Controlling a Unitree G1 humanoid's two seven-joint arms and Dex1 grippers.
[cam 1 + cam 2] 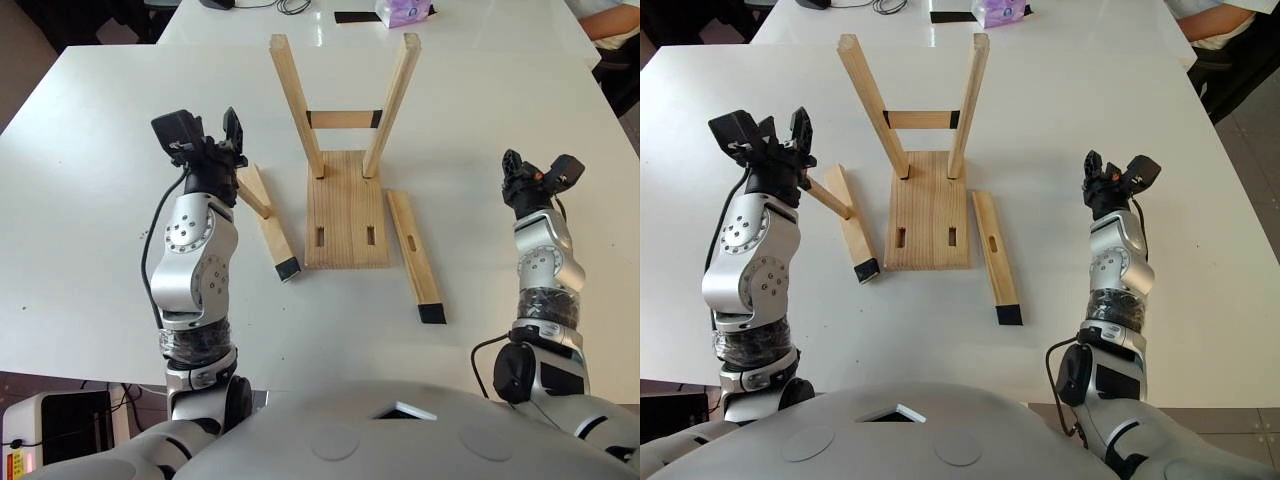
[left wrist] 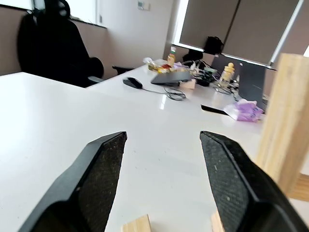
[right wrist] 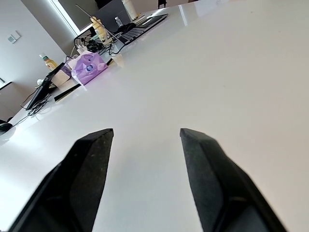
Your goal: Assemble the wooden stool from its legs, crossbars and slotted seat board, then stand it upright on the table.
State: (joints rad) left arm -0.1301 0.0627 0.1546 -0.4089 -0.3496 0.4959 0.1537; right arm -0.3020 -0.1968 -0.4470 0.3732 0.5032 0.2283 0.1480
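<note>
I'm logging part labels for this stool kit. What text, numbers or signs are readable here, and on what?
None can be read.
Purple tissue pack: print too blurred to read.
White box by the table's near edge: sticker too small to read.
Seat board and legs: no marks show.

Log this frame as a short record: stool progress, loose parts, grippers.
seat board: flat on table, two near slots empty
fitted legs: two at the far end, joined by crossbar
right loose leg: beside board
left loose leg: second crossbar attached
left gripper: open, by left loose leg
right gripper: open, over bare table
</note>
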